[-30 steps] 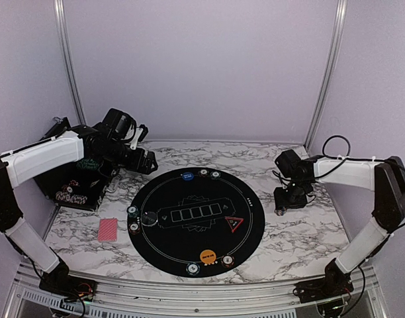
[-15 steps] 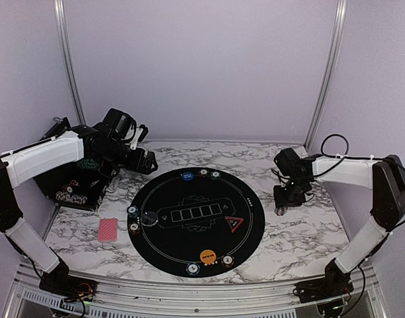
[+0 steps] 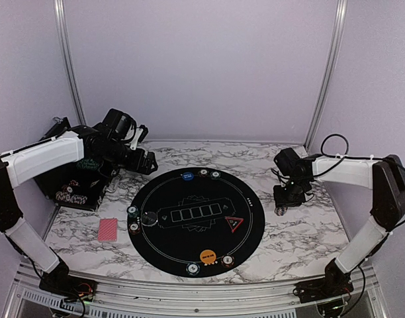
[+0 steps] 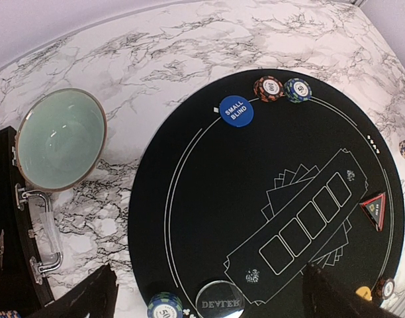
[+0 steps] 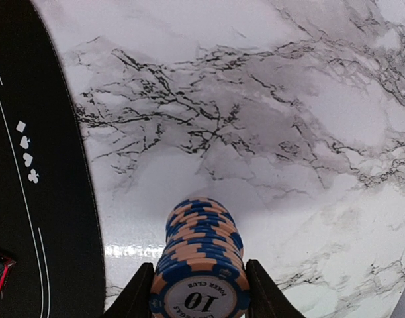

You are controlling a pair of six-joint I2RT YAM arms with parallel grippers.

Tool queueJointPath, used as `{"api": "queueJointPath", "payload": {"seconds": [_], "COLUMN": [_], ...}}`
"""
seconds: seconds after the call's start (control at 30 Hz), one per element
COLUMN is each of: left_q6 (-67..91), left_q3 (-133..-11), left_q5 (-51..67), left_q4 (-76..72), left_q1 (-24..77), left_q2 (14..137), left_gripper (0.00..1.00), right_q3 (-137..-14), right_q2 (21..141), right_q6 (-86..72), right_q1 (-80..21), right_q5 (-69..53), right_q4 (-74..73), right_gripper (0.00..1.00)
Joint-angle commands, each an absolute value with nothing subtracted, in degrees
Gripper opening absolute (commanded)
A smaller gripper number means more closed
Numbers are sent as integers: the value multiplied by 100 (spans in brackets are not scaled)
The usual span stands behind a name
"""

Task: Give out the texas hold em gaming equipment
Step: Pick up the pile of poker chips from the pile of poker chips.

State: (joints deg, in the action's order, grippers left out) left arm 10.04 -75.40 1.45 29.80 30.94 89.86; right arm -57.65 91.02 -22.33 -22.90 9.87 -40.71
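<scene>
A stack of blue-and-orange poker chips (image 5: pixel 201 265) stands on the marble right of the black mat (image 3: pixel 189 238). My right gripper (image 5: pixel 199 295) is shut on it, a finger (image 5: pixel 135 297) against each side; in the top view it sits at the same stack (image 3: pixel 280 210). On the mat lie a blue disc (image 4: pixel 236 110), an orange disc (image 3: pixel 207 256), a red triangle marker (image 4: pixel 374 207), a clear dealer button (image 4: pixel 219 306) and small stacks of chips (image 4: pixel 269 88) round the rim. Red-backed cards (image 3: pixel 108 229) lie left of the mat. My left gripper (image 4: pixel 212 298) hangs open above the dealer button.
A teal bowl (image 4: pixel 57 139) stands on the marble left of the mat, beside an open black case (image 3: pixel 73 192) holding more chips. The enclosure's walls and metal posts close in the back and both sides.
The right gripper's jaws have narrowed onto the chip stack and the wrist has shifted slightly left. The left arm has not moved.
</scene>
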Motion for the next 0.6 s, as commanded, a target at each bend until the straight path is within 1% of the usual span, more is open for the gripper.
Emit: {"api": "queueJointPath", "payload": {"seconds": [0.0,0.57], "left_q6": [970,973], "left_q3": [-7483,-7495], "left_q5": [158,149], "left_q4": [2892,2892], "left_q1": [3059,3059], "left_q2": [8930,8906], "left_gripper": [99,99], "right_q3": [-5998,-6416], "right_q2": [9041,8925], "right_q6": [-2251,-2210], "right_q1": [-2250,-2259], "right_q5": [1019,1055], "right_q4": [-4117,-4440], "right_gripper": [31,28]}}
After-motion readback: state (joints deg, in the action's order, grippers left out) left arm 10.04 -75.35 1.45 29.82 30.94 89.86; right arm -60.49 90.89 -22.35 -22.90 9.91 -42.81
